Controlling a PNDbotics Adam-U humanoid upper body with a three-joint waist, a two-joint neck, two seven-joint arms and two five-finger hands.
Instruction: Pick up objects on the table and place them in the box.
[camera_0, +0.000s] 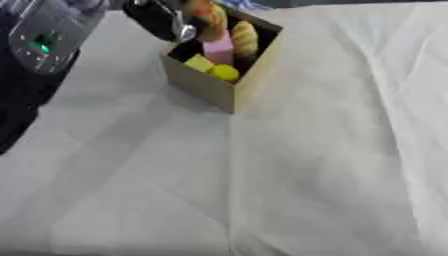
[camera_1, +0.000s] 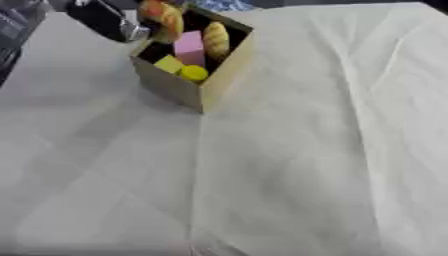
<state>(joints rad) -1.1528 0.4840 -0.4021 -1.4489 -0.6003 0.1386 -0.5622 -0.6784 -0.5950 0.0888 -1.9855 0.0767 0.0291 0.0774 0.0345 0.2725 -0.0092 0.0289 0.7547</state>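
An open cardboard box (camera_0: 254, 70) stands at the top of the white-covered table. Inside it lie a pink block (camera_0: 219, 49), a yellow ball (camera_0: 225, 73), a yellow-green block (camera_0: 198, 63) and a long bread-coloured piece (camera_0: 245, 37). An orange-brown piece (camera_0: 206, 16) hangs in the air above the box's far left corner. My left hand (camera_0: 160, 20), black with silver parts, hangs at the box's left rim right beside that orange-brown piece; whether it holds the piece is blurred. My right hand shows in neither view.
My left forearm (camera_0: 44, 37), grey with a green light, comes in at the upper left corner. The white cloth (camera_0: 289, 175) covers the table, creased, with a fold running down from the box.
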